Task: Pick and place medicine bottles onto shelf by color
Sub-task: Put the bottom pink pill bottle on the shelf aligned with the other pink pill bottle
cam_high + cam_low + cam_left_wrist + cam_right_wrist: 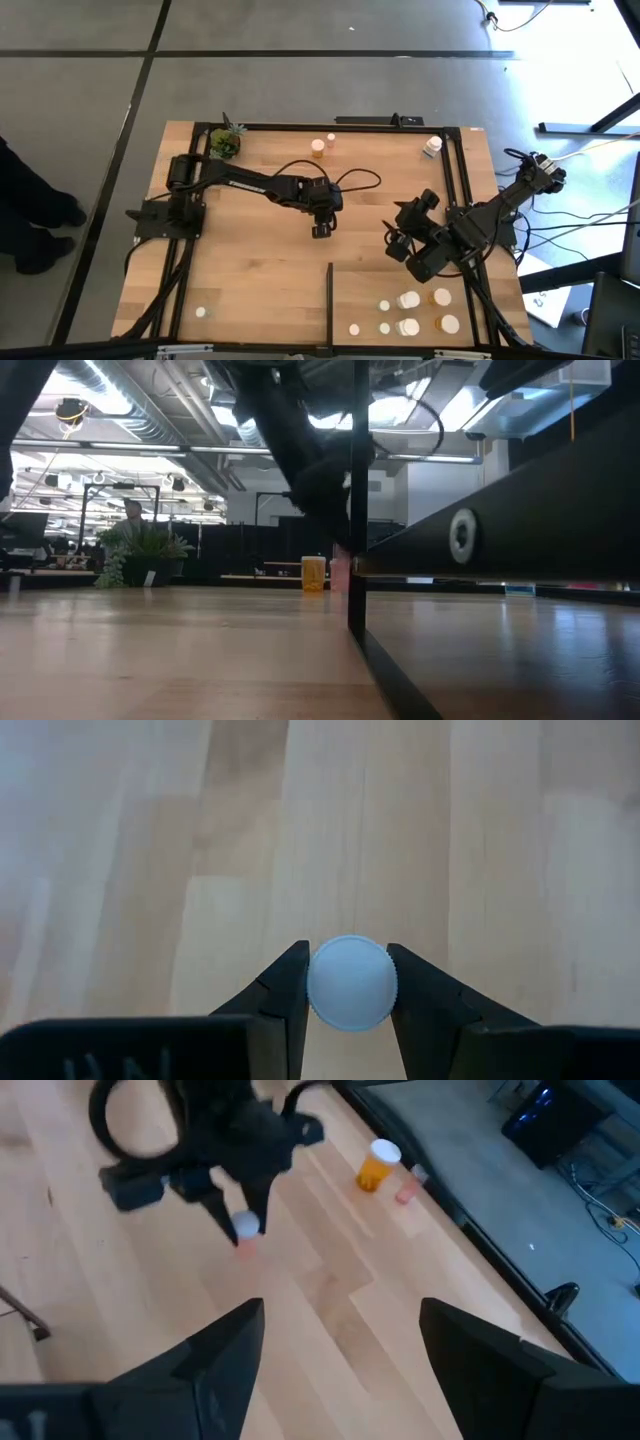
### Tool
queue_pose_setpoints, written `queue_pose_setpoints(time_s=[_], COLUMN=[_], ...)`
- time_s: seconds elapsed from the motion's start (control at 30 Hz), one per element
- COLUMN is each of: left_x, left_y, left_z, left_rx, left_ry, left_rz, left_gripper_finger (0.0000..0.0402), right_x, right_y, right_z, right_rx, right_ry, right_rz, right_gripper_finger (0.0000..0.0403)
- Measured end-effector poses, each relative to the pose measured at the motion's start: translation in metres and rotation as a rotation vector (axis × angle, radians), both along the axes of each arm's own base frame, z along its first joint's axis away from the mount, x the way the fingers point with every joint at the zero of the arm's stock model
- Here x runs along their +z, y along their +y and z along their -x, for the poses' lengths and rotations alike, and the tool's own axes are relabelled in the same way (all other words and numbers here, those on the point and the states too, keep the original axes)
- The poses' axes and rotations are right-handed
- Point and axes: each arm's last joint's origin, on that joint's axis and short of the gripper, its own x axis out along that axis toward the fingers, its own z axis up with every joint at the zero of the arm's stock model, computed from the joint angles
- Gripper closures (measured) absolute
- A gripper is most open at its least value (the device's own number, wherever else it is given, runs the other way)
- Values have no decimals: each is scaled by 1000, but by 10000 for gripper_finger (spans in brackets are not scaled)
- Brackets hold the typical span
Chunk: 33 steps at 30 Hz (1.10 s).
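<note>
Left gripper (348, 982) clamped on a small white-capped round bottle (350, 983), mid-table, apparently lifted clear of the wood. Carry it level to the light-wood shelf panel (430, 275) past the thin black strip (329, 298) — set it beside the white bottles (407, 300). Right gripper (340, 1335) spread, empty, hovering near the shelf — mind it.

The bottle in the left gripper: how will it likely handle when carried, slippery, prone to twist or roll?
The left gripper pinches the bottle by its white cap. The cap's rim looks ribbed, so it probably won't slip. The cap is round and held only at two sides, so it might pivot. If dropped on its side, it would likely roll.
</note>
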Motion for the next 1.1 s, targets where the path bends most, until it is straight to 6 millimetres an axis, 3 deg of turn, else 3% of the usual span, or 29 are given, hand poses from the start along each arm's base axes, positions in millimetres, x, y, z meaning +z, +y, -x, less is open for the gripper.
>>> queue_pose_setpoints(time_s=[0.2,1.1], left_x=[-13,-13], left_y=[0,-1], left_z=[-5,-5], left_rx=[1,26], left_ry=[10,6], left_rz=[0,19], left_gripper_finger=[299,299], right_x=[0,-7], right_y=[-1,10], right_z=[-1,0], right_rx=[-3,104], right_ry=[5,210], right_rz=[-8,-364], right_gripper_finger=[132,132])
